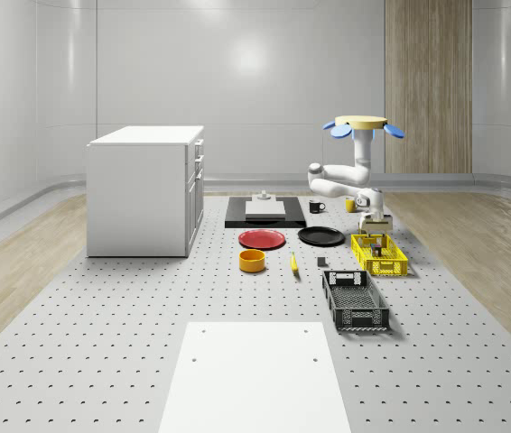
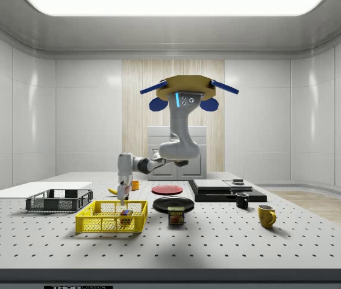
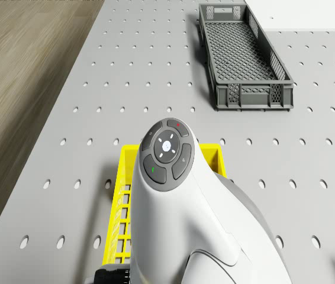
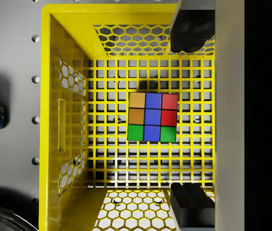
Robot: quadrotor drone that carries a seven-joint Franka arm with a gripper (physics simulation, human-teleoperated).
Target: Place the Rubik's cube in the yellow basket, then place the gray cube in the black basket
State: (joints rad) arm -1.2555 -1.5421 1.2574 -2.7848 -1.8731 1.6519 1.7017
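— Right under our wrist we are seeing the Rubik's cube lying on the mesh floor of the yellow basket, roughly at its middle and apart from every wall. Are you seeing the fingers?

— We are seeing both fingertips, one at each side of the cube and well clear of it, so the gripper is standing spread apart and gripping nothing.

— Where are we placing the drone?

— In the side view we are watching it hovering above the table, off toward the side view's right of the yellow basket, with the arm bending down and across so the gripper is hanging just over the basket's rim. In the whole-scene view the gripper is sitting at the far end of the yellow basket.

— And the black basket?

— We are seeing it just beside the yellow one, on the near side in the whole-scene view, and in the drone view we are looking past the wrist at it.

— The gray cube?

— We are not managing to tell it apart with certainty. Near the baskets we are noting a red plate, a black plate and an orange bowl.
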